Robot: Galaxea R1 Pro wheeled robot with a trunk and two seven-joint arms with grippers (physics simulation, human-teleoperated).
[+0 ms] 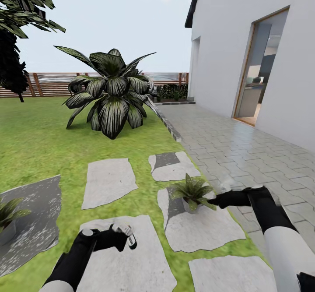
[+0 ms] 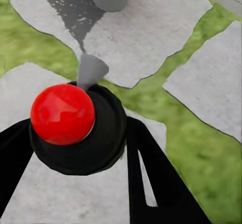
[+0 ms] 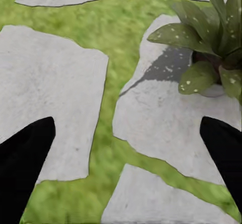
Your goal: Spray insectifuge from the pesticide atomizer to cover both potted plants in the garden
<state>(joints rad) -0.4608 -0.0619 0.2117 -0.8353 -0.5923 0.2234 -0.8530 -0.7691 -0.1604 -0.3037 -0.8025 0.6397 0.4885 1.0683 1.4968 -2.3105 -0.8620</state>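
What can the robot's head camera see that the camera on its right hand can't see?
The head view has the big dark palm-like plant, the wooden fence, the white house, the left gripper holding the atomizer, and a second potted plant at the left edge. The right wrist view has a close look at pale speckles on the leaves of the potted plant, with its open black fingertips wide apart. Both share that plant, the stone slabs and the grass.
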